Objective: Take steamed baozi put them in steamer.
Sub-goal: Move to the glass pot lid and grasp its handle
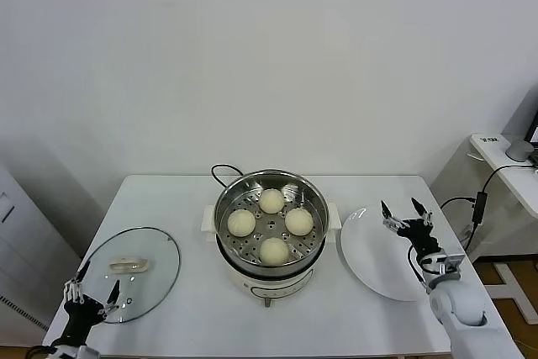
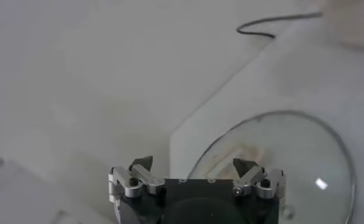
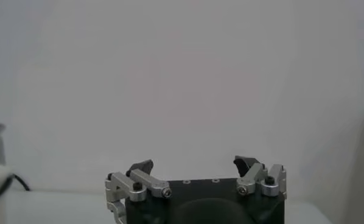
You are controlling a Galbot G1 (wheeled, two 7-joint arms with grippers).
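All four steamed baozi (image 1: 271, 224) sitting in steamer (image 1: 311, 195) mid-counter (image 1: 185, 199) — left claw (image 1: 92, 293) wide open, empty, by glass lid (image 1: 160, 271); right claw (image 1: 402, 210) wide open, empty, over plate (image 1: 366, 258)

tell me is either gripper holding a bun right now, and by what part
Nothing is held. The left gripper and right gripper are both open and empty; all four baozi sit in the steamer.

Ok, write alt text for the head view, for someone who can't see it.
Four baozi sit in a steel steamer at the centre of a white table. An empty white plate lies to its right under the open right gripper; a glass lid lies to its left by the open left gripper.
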